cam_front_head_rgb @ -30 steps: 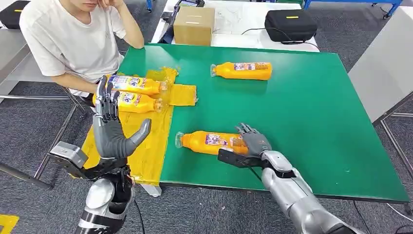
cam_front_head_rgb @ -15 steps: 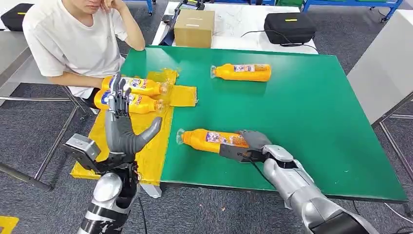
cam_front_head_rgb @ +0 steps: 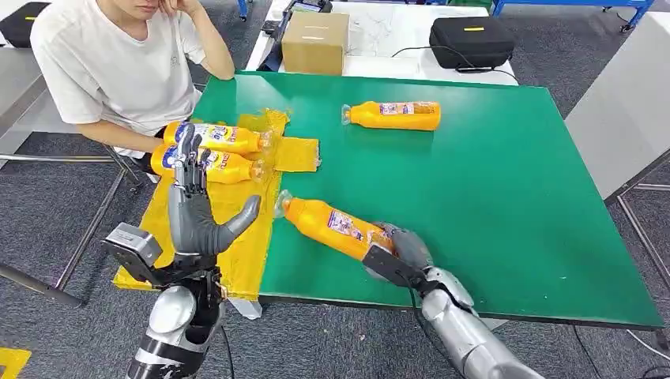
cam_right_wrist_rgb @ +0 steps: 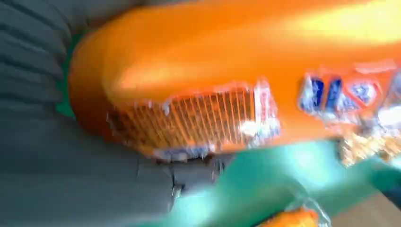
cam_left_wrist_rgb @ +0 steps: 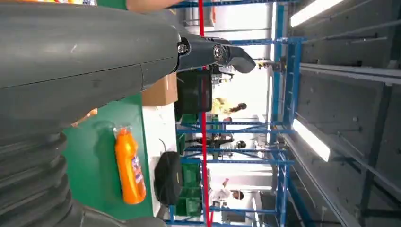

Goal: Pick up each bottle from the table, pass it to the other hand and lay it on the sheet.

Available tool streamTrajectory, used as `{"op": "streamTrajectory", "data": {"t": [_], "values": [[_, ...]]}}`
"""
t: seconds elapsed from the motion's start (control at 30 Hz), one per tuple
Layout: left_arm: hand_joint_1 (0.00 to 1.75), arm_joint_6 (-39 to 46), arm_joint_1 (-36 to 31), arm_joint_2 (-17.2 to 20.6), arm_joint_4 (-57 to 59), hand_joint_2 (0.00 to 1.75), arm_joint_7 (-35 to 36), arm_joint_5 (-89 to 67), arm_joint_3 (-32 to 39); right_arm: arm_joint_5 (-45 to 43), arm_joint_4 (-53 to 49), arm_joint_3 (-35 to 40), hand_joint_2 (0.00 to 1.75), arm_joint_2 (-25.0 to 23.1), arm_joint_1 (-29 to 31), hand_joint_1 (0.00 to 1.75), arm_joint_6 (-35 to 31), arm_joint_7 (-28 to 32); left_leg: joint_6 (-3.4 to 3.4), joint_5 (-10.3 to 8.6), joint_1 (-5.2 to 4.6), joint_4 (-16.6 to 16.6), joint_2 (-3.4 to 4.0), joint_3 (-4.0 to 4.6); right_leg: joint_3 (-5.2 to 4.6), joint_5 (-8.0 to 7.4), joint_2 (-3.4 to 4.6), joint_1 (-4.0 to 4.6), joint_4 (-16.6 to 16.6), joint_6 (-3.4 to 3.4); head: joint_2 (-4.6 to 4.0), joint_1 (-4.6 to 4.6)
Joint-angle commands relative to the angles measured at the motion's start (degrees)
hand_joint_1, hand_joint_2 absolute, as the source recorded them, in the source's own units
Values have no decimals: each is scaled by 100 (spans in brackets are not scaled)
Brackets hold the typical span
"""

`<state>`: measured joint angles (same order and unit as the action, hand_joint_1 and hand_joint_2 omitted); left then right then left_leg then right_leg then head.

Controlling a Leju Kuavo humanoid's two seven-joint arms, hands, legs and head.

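Note:
My right hand (cam_front_head_rgb: 397, 251) grips the base end of an orange bottle (cam_front_head_rgb: 332, 224) that slants across the green table (cam_front_head_rgb: 490, 197), its clear cap pointing toward the yellow sheet (cam_front_head_rgb: 237, 229). The same bottle (cam_right_wrist_rgb: 227, 90) sits close against that hand in the right wrist view. Raised over the sheet's near part, my left hand (cam_front_head_rgb: 196, 207) stands open, fingers up, thumb spread, holding nothing. Two orange bottles (cam_front_head_rgb: 209, 136) (cam_front_head_rgb: 207, 163) lie side by side on the sheet's far end. Another orange bottle (cam_front_head_rgb: 392, 115) (cam_left_wrist_rgb: 129, 164) lies on the table's far side.
A person in a white shirt (cam_front_head_rgb: 118, 63) sits at the table's far left corner, beside the sheet. Beyond the far edge are a cardboard box (cam_front_head_rgb: 314, 43) and a black case (cam_front_head_rgb: 471, 39). A grey surface (cam_front_head_rgb: 624, 103) borders the right side.
My right hand closed around the near bottle and swung it, so the cap end now points toward the sheet. The left hand shifted slightly and stays open.

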<state>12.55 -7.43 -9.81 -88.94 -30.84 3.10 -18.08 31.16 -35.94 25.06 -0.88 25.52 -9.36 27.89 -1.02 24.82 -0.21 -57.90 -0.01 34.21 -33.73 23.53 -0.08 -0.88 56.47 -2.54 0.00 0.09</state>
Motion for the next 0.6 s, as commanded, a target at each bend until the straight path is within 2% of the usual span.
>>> {"op": "streamTrajectory", "data": {"t": [0.03, 0.13, 0.23, 0.27, 0.43, 0.6], "values": [[0, 274, 555, -86, 190, 175, 364, 504, 246, -1571, -1973, -1678, 175, -452, -1276, 175, 149, 320, 5, 4, 1, 7, -7, 2, 1, 5, -4, 1, -5, 7, 0, 2], [0, -9, 944, -115, 287, 175, 579, 1212, 281, -2176, -2394, -2068, 175, -615, -1656, 175, 207, 250, 5, 5, -2, 9, -12, 12, -10, 8, -3, -2, -6, 5, 0, 2], [0, -1832, 1216, -56, 577, 175, 1778, 3489, 187, -2599, -2508, -2252, 175, -746, -1800, 175, 144, 305, 8, 13, 0, 10, -14, 9, -3, 16, -3, -1, -8, 8, 0, 2], [0, -2148, 1272, -23, 713, 175, 1783, 3722, 128, -2696, -2407, -2253, 175, -766, -1741, 175, 228, 294, 6, 10, -2, 11, -12, 18, -15, 13, 0, -3, -9, 7, 0, 0], [0, -2317, 1209, 25, 1119, 175, 1621, 3656, 4, -2706, -2237, -1998, 175, -748, -1652, 175, 531, 324, 5, 9, -3, 10, -9, 38, -36, 8, 4, -4, -10, 7, 0, 0], [0, -2322, 1186, 19, 1154, 175, 1619, 3661, 6, -2711, -2238, -1980, 175, -793, -1656, 175, 522, 324, 4, 5, -1, 6, -16, 48, -46, 7, -5, -2, -7, 7, 0, 2]]}}
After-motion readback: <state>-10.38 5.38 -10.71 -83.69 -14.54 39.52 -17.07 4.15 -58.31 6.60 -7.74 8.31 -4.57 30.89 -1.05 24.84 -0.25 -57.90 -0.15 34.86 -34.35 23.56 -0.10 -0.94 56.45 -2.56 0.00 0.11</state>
